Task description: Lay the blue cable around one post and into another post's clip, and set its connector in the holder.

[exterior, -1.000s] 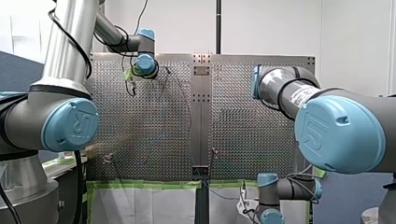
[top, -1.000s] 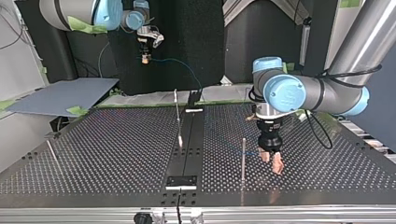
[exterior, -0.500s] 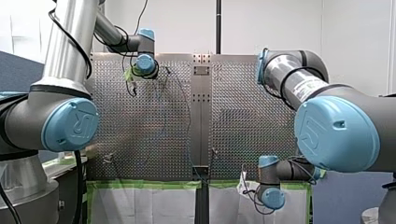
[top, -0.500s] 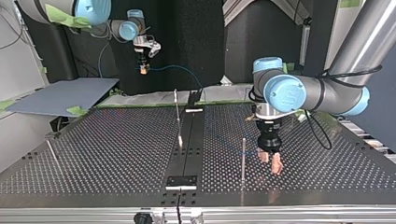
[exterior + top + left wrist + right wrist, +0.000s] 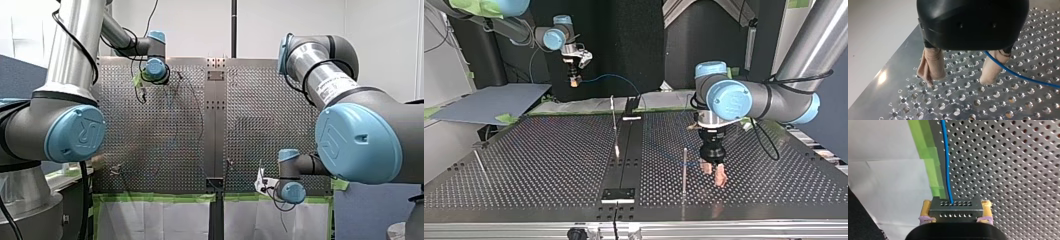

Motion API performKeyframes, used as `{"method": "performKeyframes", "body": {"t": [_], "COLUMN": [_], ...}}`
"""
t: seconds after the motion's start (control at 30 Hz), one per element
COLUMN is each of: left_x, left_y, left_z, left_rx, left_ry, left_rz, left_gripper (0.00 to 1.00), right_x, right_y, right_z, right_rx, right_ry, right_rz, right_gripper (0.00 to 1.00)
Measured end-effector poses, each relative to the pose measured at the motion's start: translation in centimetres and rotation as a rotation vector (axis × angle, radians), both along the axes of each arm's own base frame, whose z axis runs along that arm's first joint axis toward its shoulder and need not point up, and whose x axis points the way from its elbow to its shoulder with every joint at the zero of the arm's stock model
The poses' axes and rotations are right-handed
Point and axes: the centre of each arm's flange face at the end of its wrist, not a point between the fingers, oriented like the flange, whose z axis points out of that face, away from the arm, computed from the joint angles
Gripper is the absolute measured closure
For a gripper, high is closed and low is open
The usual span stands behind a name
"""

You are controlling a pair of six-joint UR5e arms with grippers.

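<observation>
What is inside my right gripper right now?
My right gripper clamps the metal connector, blue cable leaving its face. The connector's rear is hidden behind the gripper's body.

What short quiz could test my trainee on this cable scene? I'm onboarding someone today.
1. True or false: my right gripper is shut on the connector.
2. Choose: my left gripper is A) shut on a post; B) open; C) shut on the connector.
3. Fill in: the cable leaving the connector is ___ in colour.
Key: 1 true; 2 B; 3 blue.
</observation>
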Motion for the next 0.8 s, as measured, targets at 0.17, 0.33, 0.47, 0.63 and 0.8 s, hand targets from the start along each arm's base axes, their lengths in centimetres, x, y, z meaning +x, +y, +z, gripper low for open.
{"method": "performKeyframes", "body": {"t": [0.17,0.33,0.47,0.63,0.8], "left_x": [0.0,0.0,0.0,0.0,-0.1], "left_y": [0.0,0.0,-0.1,-0.1,-0.1], "left_z": [0.0,0.0,0.0,0.0,0.0], "left_rx": [0.000,0.000,0.000,0.000,0.000], "left_ry": [0.000,0.000,0.000,0.000,0.000], "left_rz": [0.000,-0.001,-0.001,-0.001,-0.003], "left_gripper": [0.00,0.00,0.00,0.00,0.00], "right_x": [-0.8,-1.3,-1.4,-1.1,-0.7], "right_y": [0.1,0.3,0.0,-1.1,-2.3], "right_z": [1.9,3.4,5.1,7.8,10.9], "right_rx": [-0.024,-0.057,-0.102,-0.181,-0.272], "right_ry": [-0.032,-0.048,-0.066,-0.092,-0.110], "right_rz": [-0.008,-0.003,0.010,0.022,0.037], "right_gripper": [1.00,1.00,1.00,1.00,1.00]}}
